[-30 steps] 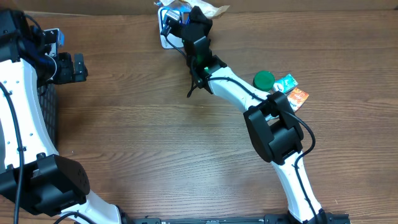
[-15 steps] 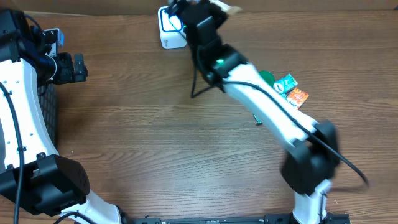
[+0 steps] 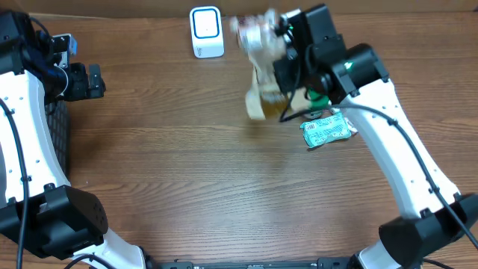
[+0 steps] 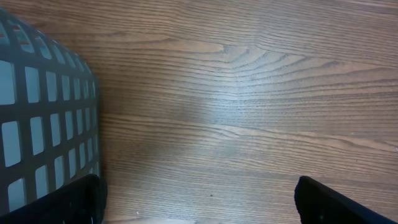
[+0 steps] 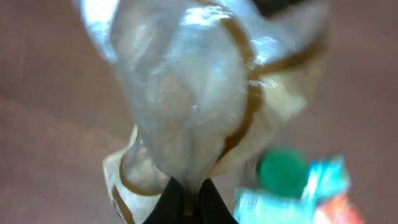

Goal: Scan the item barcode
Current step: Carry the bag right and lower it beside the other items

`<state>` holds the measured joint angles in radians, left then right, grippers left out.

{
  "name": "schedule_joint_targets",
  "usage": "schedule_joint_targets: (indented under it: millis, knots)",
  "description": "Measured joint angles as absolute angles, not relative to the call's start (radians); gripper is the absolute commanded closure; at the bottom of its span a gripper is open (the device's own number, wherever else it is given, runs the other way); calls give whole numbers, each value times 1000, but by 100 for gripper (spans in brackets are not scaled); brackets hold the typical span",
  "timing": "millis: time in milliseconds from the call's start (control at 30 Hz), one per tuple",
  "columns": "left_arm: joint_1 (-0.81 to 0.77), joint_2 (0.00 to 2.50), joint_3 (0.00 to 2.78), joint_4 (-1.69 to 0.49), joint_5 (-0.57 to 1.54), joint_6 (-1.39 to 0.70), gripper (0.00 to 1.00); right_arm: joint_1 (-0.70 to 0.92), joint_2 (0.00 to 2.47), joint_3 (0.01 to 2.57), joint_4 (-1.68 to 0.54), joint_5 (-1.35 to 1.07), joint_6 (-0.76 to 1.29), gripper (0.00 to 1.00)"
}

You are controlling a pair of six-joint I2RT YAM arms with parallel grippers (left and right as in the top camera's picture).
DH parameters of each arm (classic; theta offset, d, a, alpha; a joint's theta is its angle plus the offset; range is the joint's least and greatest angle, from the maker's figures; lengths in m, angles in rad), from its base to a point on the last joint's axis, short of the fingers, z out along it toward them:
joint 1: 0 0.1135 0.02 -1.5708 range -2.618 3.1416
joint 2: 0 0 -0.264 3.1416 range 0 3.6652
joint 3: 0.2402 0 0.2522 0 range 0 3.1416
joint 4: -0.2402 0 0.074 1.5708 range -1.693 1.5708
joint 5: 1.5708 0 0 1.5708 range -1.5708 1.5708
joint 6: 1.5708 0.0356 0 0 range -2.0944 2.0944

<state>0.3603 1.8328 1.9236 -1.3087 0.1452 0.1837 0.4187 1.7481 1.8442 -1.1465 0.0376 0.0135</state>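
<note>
Brown wood worktop (image 3: 172,179), w/ a white scanner (image 3: 206,31) at its far edge. Your R tool (image 5: 185,198) is pinched tight on a clear plastic bag (image 3: 261,71), which hangs blurred just right of the scanner. Your L tool (image 3: 95,81) sits well left of the scanner, fingers spread wide.

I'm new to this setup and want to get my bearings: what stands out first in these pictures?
The blurred clear bag with tan trim, pinched in the shut right gripper above the far middle of the table, draws the eye first. Left of it stands the white scanner at the far edge; a green-and-white packet lies under the right arm.
</note>
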Motion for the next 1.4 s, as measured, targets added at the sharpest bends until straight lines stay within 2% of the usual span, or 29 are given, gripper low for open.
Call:
schedule_joint_targets:
  millis: [167, 367, 467, 567, 867, 1067, 1167, 1200, 1233, 1400]
  knots:
    - [360, 1833, 1924, -1309, 146, 184, 1, 347, 1803, 1726, -1153, -27, 50, 96]
    - [360, 1833, 1924, -1309, 145, 184, 1, 322, 1867, 1552, -1089, 6, 46, 95]
    - [360, 1833, 1924, -1309, 145, 184, 1, 321, 1875, 1501, -1055, 17, 10, 70]
    - [360, 1833, 1924, -1309, 145, 184, 0, 321, 1875, 1485, -1042, 33, -6, 51]
    - [360, 1833, 1924, -1309, 145, 184, 1, 321, 1875, 1485, -1041, 73, -28, 36]
    - [360, 1833, 1924, -1309, 146, 184, 1, 321, 1875, 1590, -1185, 78, -26, 36]
    - [361, 1833, 1924, -1308, 145, 184, 0, 321, 1870, 1728, -1295, 67, -26, 28]
    - [360, 1833, 1924, -1310, 145, 184, 0, 321, 1870, 1780, -1354, 53, -27, 19]
    - [360, 1833, 1924, -1308, 145, 184, 0, 321, 1865, 1813, -1386, 41, -22, 0]
    - [361, 1833, 1924, -1309, 145, 184, 0, 321, 1791, 1984, -1539, -62, -25, 0]
